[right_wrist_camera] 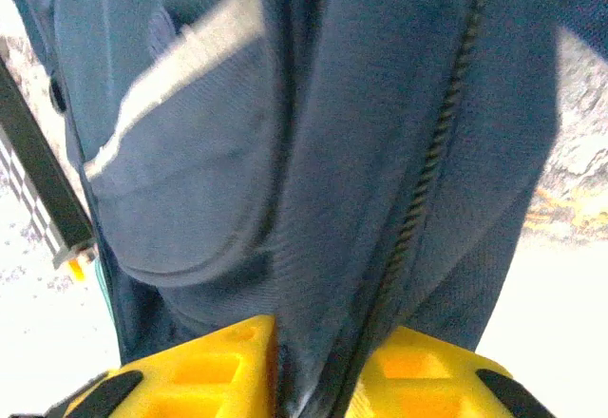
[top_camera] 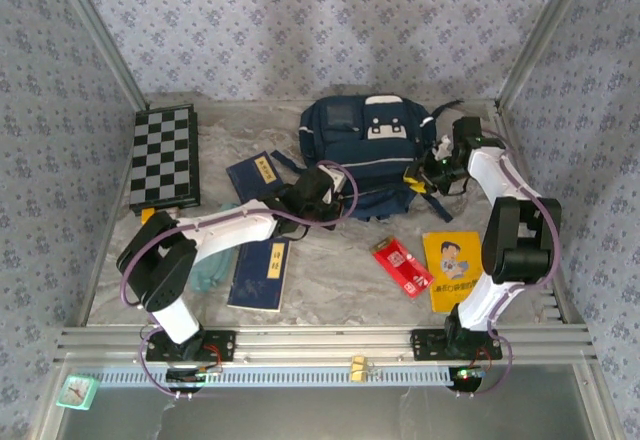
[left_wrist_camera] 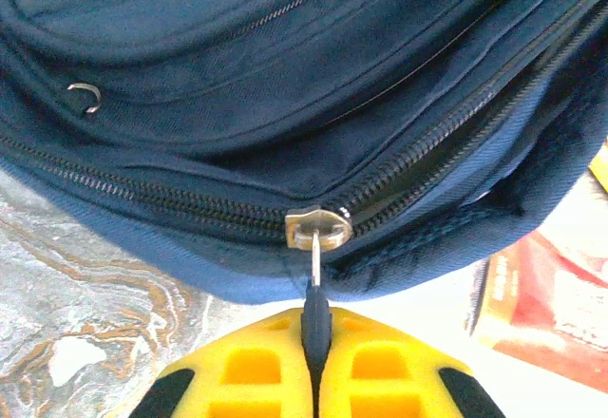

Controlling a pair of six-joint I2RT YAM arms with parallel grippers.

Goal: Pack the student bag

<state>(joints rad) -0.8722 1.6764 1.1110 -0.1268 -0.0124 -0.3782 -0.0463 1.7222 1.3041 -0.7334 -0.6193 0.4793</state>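
Our left gripper (left_wrist_camera: 313,328) pinches the zipper pull (left_wrist_camera: 315,258); we should draw it straight along the teeth (left_wrist_camera: 446,138). Our right gripper (right_wrist_camera: 318,361) is opening around a fold of the student bag (top_camera: 365,145), lying back-centre on the table (top_camera: 330,290).

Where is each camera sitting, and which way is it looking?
Top: above and behind the arms, looking down at the table, backpack, both arms.
Left wrist: on the left arm, facing the backpack's zipper pull, pinched in the left gripper.
Right wrist: on the right arm, facing the backpack's side; fabric lies between the fingers of the right gripper.
Shared: all three see the backpack.
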